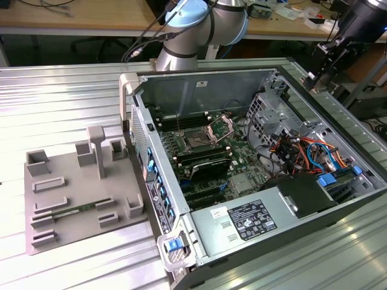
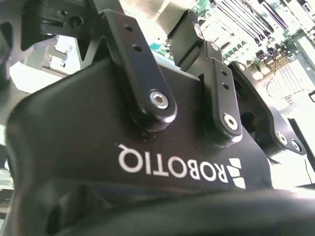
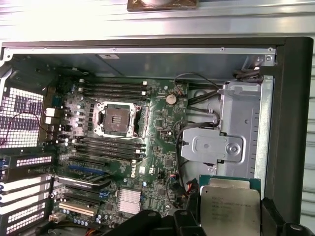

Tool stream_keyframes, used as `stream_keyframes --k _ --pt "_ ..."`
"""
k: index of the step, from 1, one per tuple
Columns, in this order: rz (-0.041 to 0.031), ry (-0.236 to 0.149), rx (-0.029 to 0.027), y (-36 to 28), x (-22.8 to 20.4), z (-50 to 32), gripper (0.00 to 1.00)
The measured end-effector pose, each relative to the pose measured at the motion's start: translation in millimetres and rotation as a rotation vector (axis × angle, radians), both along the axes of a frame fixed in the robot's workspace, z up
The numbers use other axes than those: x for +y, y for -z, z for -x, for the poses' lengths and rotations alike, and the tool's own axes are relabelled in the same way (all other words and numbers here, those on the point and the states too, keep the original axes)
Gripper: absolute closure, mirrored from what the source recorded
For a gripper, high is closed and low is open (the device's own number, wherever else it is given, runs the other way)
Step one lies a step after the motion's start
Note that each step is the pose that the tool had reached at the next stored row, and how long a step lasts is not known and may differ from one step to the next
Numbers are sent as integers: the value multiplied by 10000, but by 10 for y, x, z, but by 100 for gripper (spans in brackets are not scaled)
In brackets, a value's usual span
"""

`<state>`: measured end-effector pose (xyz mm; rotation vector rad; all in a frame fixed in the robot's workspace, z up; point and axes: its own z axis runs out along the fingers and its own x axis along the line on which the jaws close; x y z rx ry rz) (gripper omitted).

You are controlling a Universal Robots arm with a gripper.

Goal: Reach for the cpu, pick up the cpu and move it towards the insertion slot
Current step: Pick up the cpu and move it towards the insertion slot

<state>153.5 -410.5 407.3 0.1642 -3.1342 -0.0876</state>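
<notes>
Above the open computer case (image 1: pixel 254 175), at the exterior view's upper right, the gripper (image 1: pixel 320 63) hangs over the case's far corner. The first wrist view shows why it sits there: the cpu (image 3: pixel 230 209), silvery top up, is held flat between the dark fingers (image 3: pixel 275 221), which close on its opposite edges. That grip keeps the chip level, its face parallel to the board below, as a seat in the socket would seem to need.

The insertion slot (image 3: pixel 117 118) lies well apart from the held chip, across the green board, with its metal frame swung open and the dark socket square bare. In the exterior view the same slot (image 1: pixel 198 140) sits near the middle of the case floor.

Room to travel looks fair over the board, since nothing near the socket rises far above it. The silver drive cage (image 3: pixel 231 137) stands between chip and socket on one side, and the case walls hem the rest. On the table, the grey tray (image 1: pixel 78 187) lies outside the case.
</notes>
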Motion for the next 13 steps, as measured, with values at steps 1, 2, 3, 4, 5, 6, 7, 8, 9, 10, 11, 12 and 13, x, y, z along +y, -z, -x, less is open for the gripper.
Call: stream_keyframes --k 1,2,3,4,5,6,7,8,9,10,11,12,13 --pt "1 1 0 0 0 -21 45" --pt "1 1 0 0 0 -35 45" --pt "1 1 0 0 0 -48 45" --pt "0 1 0 0 0 -62 45" --pt "0 1 0 0 0 -78 45" --pt "0 0 0 0 0 -99 45" --pt "0 0 0 0 0 -112 45" --pt "0 0 0 1 0 -120 45" --pt "0 0 0 1 0 -121 45" --pt "0 0 0 1 0 -121 45" --pt "0 1 0 1 0 -121 45" --pt "-1 0 0 1 0 -121 45" --pt "-1 0 0 1 0 -121 45"
